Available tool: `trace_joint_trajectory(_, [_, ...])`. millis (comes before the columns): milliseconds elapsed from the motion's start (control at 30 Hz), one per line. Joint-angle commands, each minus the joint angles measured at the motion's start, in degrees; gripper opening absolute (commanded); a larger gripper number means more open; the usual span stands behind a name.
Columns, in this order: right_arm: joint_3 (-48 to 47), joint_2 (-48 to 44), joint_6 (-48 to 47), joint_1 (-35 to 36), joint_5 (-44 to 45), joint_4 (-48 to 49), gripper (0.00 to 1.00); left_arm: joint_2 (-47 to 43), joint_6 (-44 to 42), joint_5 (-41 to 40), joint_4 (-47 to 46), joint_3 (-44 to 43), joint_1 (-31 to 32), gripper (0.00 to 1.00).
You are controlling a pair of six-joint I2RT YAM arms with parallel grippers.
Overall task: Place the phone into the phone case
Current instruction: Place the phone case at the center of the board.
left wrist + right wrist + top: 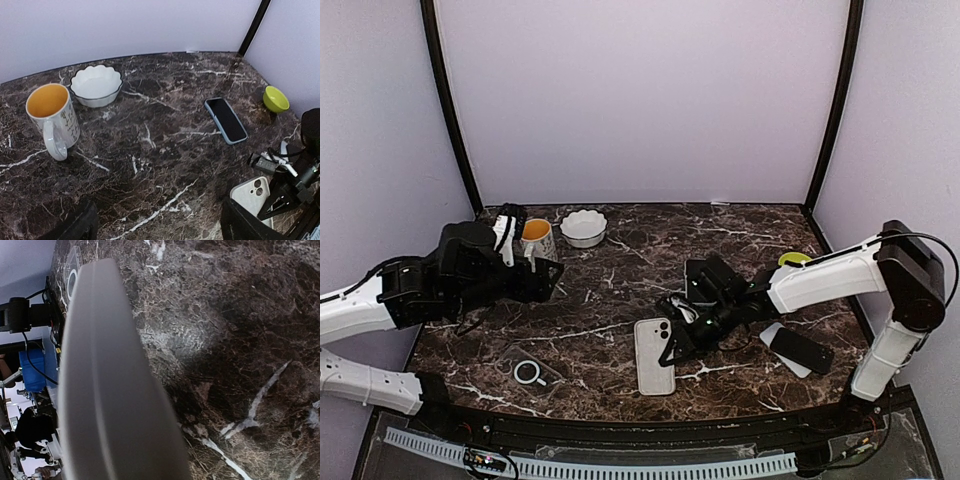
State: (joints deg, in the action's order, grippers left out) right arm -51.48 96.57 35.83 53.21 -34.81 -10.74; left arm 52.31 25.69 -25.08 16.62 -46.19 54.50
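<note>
**Top view.** Shows the white phone back-up on the marble tabletop, near the front centre, with the right pincer closed tight on its upper right corner. Places the clear case flat to the left, well apart from the phone. Has the left pincer raised beside the mug, its spread hard to read from here.

**Left wrist.** Settles that point: fingers spread wide at the lower edge, gripping nothing. Adds a dark phone and a green bowl, plus only a corner of the white phone. Leaves the case out of frame.

**Right wrist.** Fills up with the white phone's pale edge, too close to show the fingers. Catches the clear case, ring and all, far off at upper left.
</note>
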Motion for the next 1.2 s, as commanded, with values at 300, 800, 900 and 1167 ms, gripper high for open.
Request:
trace_joint_trajectory(300, [3.88, 2.12, 3.71, -1.96, 1.16, 5.30, 0.08, 6.66, -2.33, 4.72, 2.91, -3.80, -3.61, 0.87])
trace_joint_trajectory(800, [0.73, -0.67, 2.35, -2.06, 15.20, -8.34, 0.42, 6.05, -2.64, 5.24, 1.76, -2.68, -4.16, 0.87])
trace_joint_trajectory(900, [0.31, -0.26, 3.07, -1.97, 15.77, -7.80, 0.42, 6.29, -2.96, 5.43, 1.71, -2.78, -4.29, 0.87])
trace_joint_trajectory(1167, [-3.84, 3.82, 3.38, -1.71, 20.05, -6.11, 0.38, 5.53, -3.54, 4.97, 1.24, -1.83, -4.52, 0.87])
